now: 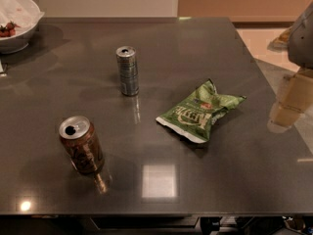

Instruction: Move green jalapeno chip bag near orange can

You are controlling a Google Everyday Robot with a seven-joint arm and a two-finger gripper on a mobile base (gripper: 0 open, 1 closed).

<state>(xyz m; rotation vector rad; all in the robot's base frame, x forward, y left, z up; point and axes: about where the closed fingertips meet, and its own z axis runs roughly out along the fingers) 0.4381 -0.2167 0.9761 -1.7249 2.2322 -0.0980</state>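
Observation:
The green jalapeno chip bag [201, 113] lies flat on the dark table, right of centre, with its white sealed edge toward the front. The orange can [81, 145] stands at the front left, silver top with the tab hole showing. The two are well apart. My gripper [287, 107] shows as a pale shape at the right edge of the view, past the table's right side and to the right of the bag, touching nothing. A grey part of my arm [304, 33] is above it.
A slim silver-grey can [127, 71] stands behind and between the bag and the orange can. A white bowl [17, 21] with red pieces sits at the back left corner. The table's right edge [264, 77] runs close to the bag.

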